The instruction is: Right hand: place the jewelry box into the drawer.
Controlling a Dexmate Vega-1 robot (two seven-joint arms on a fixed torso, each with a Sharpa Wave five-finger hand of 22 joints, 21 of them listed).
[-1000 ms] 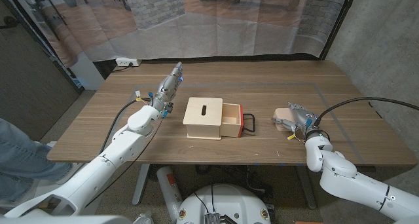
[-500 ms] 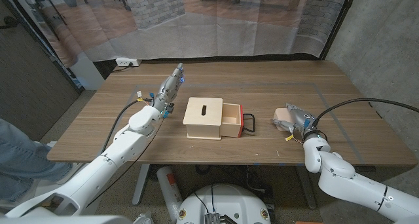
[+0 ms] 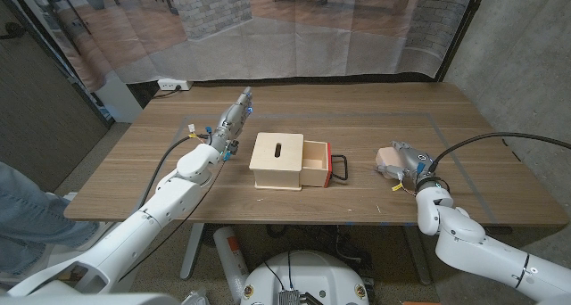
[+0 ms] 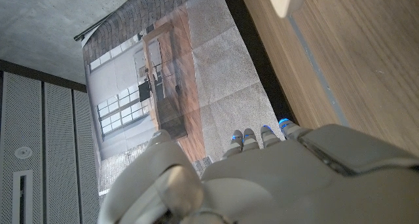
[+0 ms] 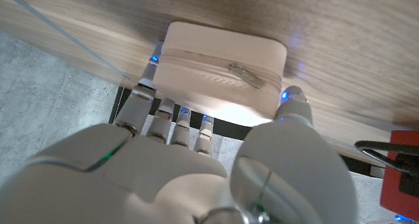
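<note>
Box (image 5: 222,76), a pale zippered case, is lying on the table (image 3: 357,113) well to the right of the drawer (image 3: 318,164), its long axis running roughly along its zipper. Right hand (image 3: 406,162) is closing around it, a finger on one short side, thumb on the other. Left hand (image 3: 234,118) is hovering left of the drawer, fingers straight and together. Curtain (image 3: 294,28) is hanging behind the table.
</note>
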